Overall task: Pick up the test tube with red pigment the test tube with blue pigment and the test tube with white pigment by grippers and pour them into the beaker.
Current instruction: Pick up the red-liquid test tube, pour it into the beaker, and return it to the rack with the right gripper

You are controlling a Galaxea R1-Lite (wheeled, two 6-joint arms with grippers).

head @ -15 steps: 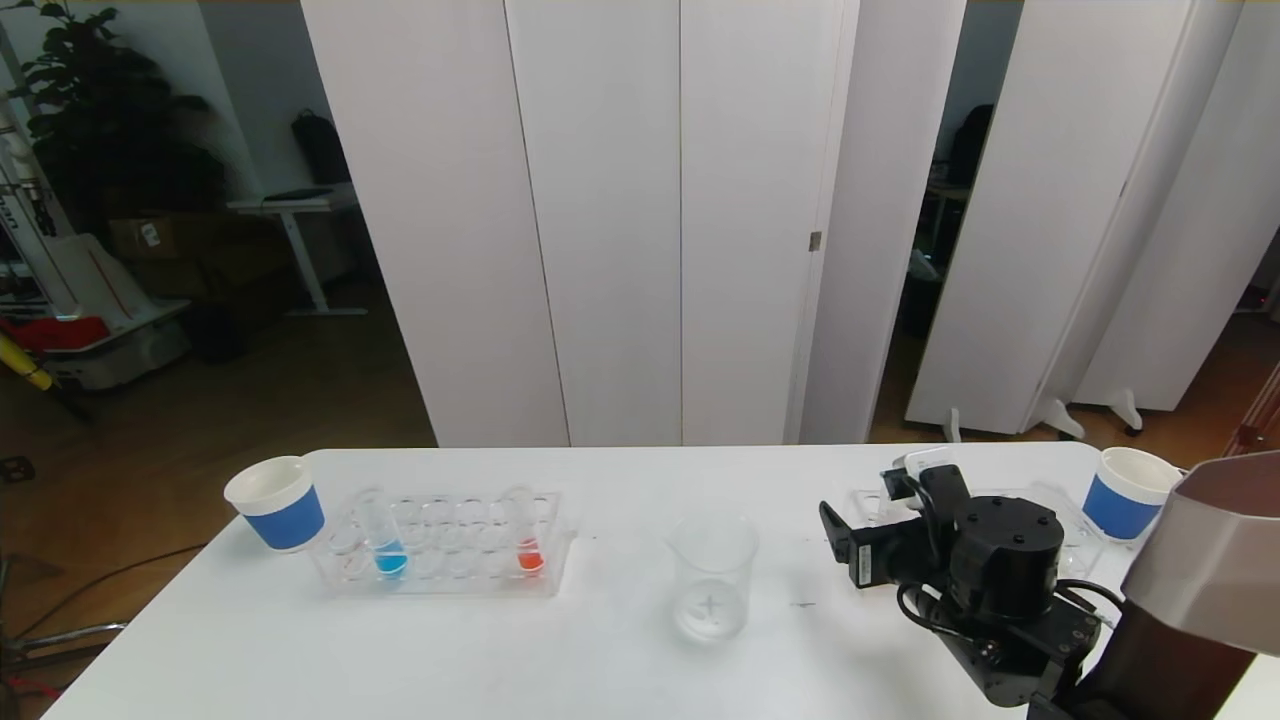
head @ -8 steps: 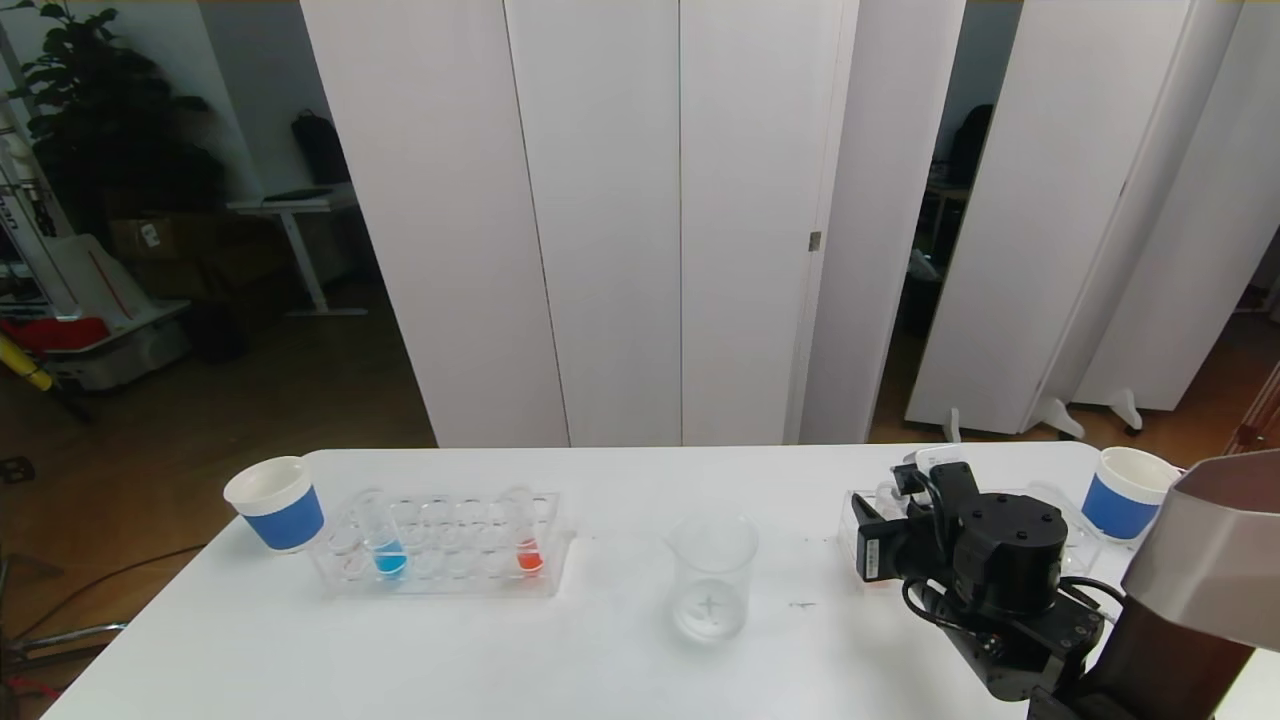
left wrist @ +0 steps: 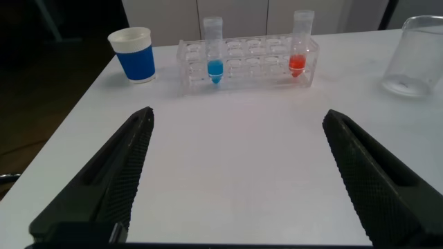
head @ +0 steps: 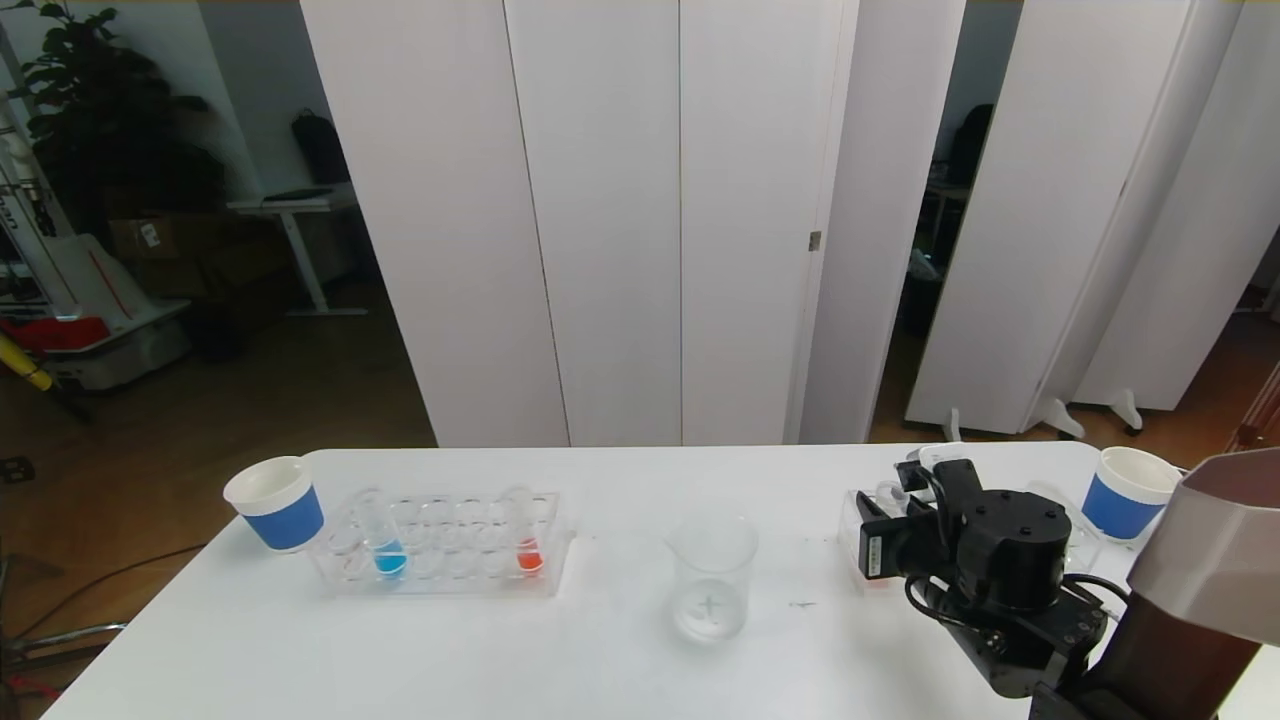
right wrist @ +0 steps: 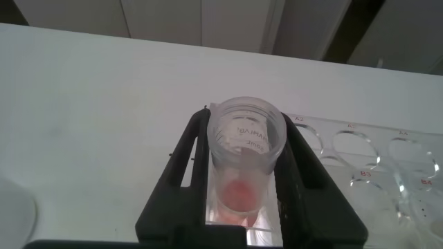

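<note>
White tabletop before folding white panels; my right tool has a red tube pinched at the right rack.

I see the right tool at the lower right of the head frame, pressed onto the red tube, which stands in the right rack. The left tool hangs spread wide over bare tabletop, holding nothing. The beaker sits centre frame, apparently empty. The blue tube and a second red tube wait in the left rack, centre left; I can't make out a white tube. I judge this the first pick: next I lift straight up, carry left, then tip over the beaker's lip.
</note>
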